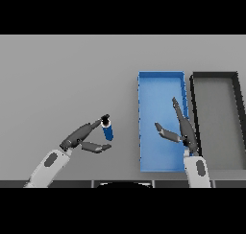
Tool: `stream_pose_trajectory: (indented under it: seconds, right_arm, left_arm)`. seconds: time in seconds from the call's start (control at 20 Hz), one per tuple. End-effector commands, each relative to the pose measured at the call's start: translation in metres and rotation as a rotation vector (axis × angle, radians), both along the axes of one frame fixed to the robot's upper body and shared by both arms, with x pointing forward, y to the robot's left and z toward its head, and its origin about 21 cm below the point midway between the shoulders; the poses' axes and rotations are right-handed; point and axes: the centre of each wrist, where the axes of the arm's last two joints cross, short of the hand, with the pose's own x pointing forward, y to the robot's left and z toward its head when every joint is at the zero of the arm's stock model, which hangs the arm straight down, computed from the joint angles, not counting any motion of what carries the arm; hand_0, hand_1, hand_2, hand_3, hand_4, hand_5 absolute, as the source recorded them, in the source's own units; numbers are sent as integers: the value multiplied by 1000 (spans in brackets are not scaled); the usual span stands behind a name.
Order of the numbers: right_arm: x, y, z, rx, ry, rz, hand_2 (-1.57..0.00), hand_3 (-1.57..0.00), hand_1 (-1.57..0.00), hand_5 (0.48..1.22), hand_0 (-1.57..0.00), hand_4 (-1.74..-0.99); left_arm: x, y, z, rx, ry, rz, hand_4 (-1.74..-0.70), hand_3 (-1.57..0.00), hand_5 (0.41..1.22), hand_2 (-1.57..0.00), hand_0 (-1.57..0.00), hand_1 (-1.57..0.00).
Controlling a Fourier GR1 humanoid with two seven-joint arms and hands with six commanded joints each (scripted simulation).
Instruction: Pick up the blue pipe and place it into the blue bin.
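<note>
On the table (67,75), left of the blue bin (161,82), stands the blue pipe (108,131), a short smooth cylinder with a dark open end up top. Left hand (79,138) has its fingers (93,125) stretched out touching that top end, thumb spread below, so nothing's pinched yet. I'd say get the thumb onto the pipe's side before lifting, since a slick round tube will probably roll or tip. Right hand (185,132) hovers relaxed over the bin, a flat shallow tray. Dark bin (216,75) sits right beside it.
</note>
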Motion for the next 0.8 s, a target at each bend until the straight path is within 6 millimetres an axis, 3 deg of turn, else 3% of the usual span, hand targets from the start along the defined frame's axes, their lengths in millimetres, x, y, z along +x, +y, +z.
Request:
stream_pose_trajectory:
  seconds: [0.0,0.35,0.5,0.65,0.7,0.75]
  right_arm:
    - [0,2,-1,3,2,1,1,1,1,554,1,-1205]
    - [2,-2,0,4,2,-4,1,1,1,547,1,-1198]
    - [0,-3,2,-7,5,-3,1,1,1,550,1,-1188]
    - [2,-2,2,0,1,-6,1,1,1,560,1,-1196]
    - [1,-3,0,-6,12,-12,1,1,1,560,1,-1192]
    - [1,-3,-1,-12,16,-13,1,1,1,561,1,-1191]
  left_arm:
    - [4,-7,-3,-11,10,6,-1126,1,487,1,1,1]
    - [12,-28,-34,-34,8,32,-1099,1,506,-6,1,1]
    - [15,-39,-32,-124,13,16,-1137,-44,567,-87,1,1]
    - [17,-47,-31,-205,73,22,-1268,-345,675,-417,-39,-248]
    - [15,-50,-35,-230,87,20,-1301,-590,784,-578,-179,-411]
    - [15,-55,-35,-247,96,22,-1383,-777,872,-777,-418,-642]
